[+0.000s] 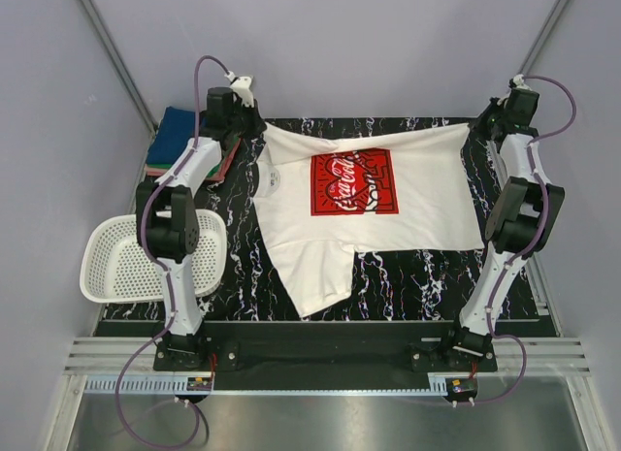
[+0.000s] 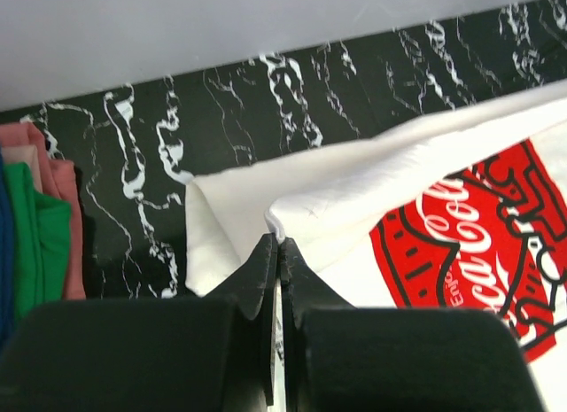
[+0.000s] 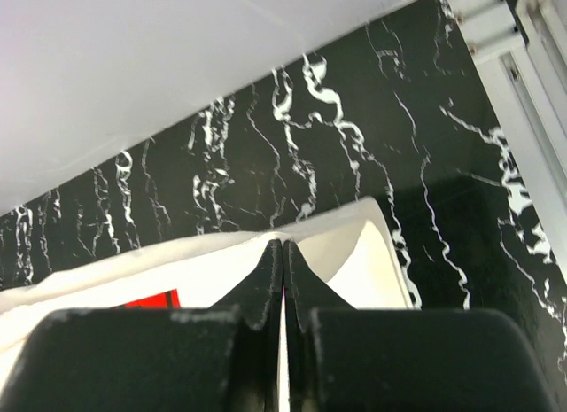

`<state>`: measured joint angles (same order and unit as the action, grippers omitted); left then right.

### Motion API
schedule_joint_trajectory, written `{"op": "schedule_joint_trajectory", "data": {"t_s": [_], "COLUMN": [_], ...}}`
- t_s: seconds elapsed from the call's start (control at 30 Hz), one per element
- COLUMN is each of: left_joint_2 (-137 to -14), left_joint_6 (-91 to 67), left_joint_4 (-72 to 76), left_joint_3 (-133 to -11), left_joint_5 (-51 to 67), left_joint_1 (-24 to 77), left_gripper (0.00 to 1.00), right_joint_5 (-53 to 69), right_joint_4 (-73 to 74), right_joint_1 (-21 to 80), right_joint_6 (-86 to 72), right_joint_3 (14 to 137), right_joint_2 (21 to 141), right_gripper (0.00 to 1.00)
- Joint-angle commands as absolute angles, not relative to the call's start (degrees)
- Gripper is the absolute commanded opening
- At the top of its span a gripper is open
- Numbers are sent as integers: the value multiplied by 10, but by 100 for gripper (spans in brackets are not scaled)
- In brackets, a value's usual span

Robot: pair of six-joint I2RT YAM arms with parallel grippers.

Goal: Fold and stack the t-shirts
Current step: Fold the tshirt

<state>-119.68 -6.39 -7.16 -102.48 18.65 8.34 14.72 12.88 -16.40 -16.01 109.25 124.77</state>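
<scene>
Nearest, the left end effector (image 2: 279,248) is clenched on the far edge of the white Coca-Cola t-shirt (image 1: 388,213). The right end effector (image 3: 283,250) is clamped at the other far corner, probably pinching cloth, though the grip is mostly hidden. The shirt lies spread print-up on the desk (image 1: 417,286), not yet folded. The folded blue, green, pink shirts (image 1: 175,141) sit stacked far left. Folding and stacking this one remain.

Left gripper (image 2: 279,252), 6 o'clock: jaws pressing together, pinching the folded edge of the white t-shirt (image 2: 354,190).
Red print (image 2: 469,244) with white script: showing at 4 o'clock.
Pink t-shirt (image 2: 58,208), green t-shirt (image 2: 35,244) and blue t-shirt (image 2: 4,252): lying folded together at 9 o'clock, apart from the white one.
Black marbled tabletop (image 2: 266,111): carrying everything.
</scene>
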Motion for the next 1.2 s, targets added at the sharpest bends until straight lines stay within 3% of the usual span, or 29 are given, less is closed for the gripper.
{"op": "schedule_joint_trajectory", "data": {"t_s": [0.0, 0.6, 1.07, 1.17], "left_joint_2": [-1135, -1033, -1020, -1023], "left_joint_6": [-31, -5, 39, 53], "left_joint_4": [-77, -115, -274, -310], "left_joint_3": [-1005, -850, -866, -885], "left_joint_5": [199, 197, 179, 164], "left_joint_1": [96, 118, 148, 161], "left_gripper": [0, 0, 0, 0], "right_joint_5": [156, 165, 166, 156], "right_joint_4": [132, 121, 148, 166], "right_joint_1": [-176, -187, -190, -190], "right_joint_6": [-173, -160, -163, -170], "right_joint_3": [1073, 1020, 963, 964], "right_joint_2": [1239, 1258, 1223, 1225], "right_gripper": [0, 0, 0, 6]}}
